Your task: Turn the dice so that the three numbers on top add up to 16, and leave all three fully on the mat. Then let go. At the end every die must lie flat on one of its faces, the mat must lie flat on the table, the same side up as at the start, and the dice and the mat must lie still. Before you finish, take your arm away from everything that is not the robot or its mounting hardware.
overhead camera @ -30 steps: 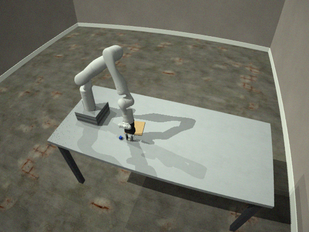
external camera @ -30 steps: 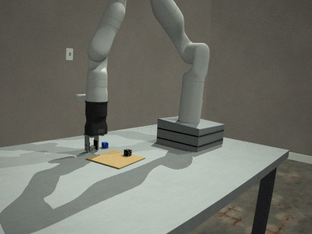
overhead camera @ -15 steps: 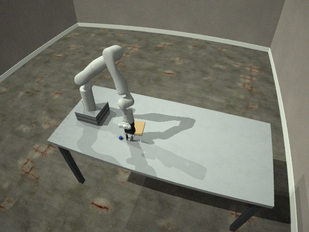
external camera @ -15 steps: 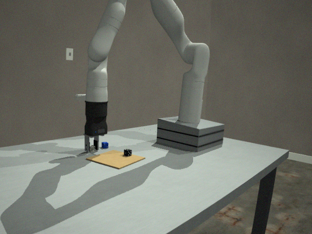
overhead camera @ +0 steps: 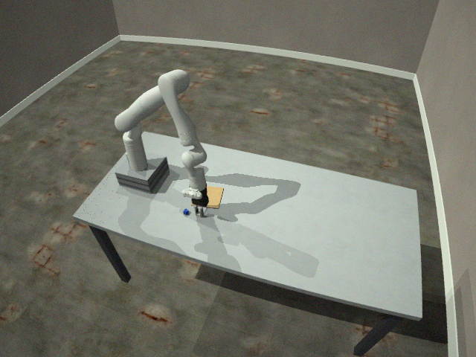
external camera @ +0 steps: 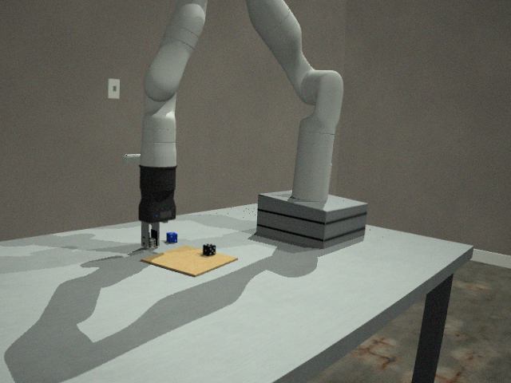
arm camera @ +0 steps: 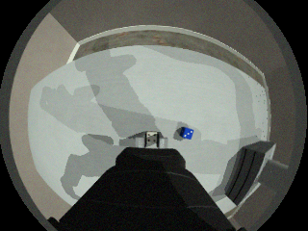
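You have the gripper (overhead camera: 198,214) (external camera: 150,244) (arm camera: 151,137) low over the table (overhead camera: 353,234) (external camera: 297,309) (arm camera: 192,82), just outside the mat (overhead camera: 216,198) (external camera: 185,262). In the top view, your near long table edge lies well apart from the fingers, and the tabletop stretches much farther to the right, toward the far short end. Your mount block (overhead camera: 134,183) (external camera: 288,230) (arm camera: 251,166) is back on the left, well apart from the fingers.

Your tightest side is toward the blue die (overhead camera: 186,211) (external camera: 172,237) (arm camera: 187,133), which sits on the table near the fingers, off the mat. The mat lies flat, one corner close to your fingers in the exterior view. The black die (external camera: 209,250) rests on it, inboard of the edges, toward the mount block.

Your arm (overhead camera: 175,103) (external camera: 171,61) rises from the block, bends high, then drops to a nearly upright wrist, fingers pointing down. The jaws stand partly open, fairly narrow, around the pale die (external camera: 152,242) (arm camera: 152,139); you cannot tell whether both pads press on it. That die is off the mat too, and its upper face seems to show four dark pips. The blue die's top appears to show three.

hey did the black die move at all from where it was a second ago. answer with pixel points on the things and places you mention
No. In the exterior view, the black die (external camera: 209,250) sits at the same spot on the mat (overhead camera: 215,198) (external camera: 177,263), no nearer to or farther from the grey pedestal (overhead camera: 134,181) (external camera: 288,224) (arm camera: 245,168).
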`<action>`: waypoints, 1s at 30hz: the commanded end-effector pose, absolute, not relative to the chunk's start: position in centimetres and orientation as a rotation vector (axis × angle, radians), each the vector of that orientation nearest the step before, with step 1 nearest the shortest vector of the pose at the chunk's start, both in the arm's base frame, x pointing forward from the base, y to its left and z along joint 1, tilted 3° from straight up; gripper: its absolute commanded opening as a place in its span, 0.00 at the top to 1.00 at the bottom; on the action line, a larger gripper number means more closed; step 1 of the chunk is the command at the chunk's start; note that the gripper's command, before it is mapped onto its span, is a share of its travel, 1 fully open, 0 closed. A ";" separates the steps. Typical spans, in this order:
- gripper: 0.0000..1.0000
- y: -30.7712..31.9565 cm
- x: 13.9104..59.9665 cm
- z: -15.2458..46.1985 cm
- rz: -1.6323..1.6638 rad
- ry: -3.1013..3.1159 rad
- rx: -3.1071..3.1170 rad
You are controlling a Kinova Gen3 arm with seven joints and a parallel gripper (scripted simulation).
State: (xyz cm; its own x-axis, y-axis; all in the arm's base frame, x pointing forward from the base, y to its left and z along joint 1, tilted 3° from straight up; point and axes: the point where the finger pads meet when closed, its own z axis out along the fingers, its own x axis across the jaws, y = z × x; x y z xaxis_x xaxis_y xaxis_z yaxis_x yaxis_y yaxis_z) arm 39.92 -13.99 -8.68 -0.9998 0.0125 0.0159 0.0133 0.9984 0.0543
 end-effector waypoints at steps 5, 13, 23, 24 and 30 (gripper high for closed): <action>0.60 -14.0 40.0 -8.6 -0.084 -3.127 -0.020; 0.60 -14.0 40.0 -8.6 -0.084 -3.127 -0.020; 0.60 -14.0 40.0 -8.3 -0.084 -3.127 -0.020; 0.60 -14.0 40.0 -8.0 -0.084 -3.127 -0.020; 0.60 -14.1 40.0 -6.1 -0.084 -3.127 -0.020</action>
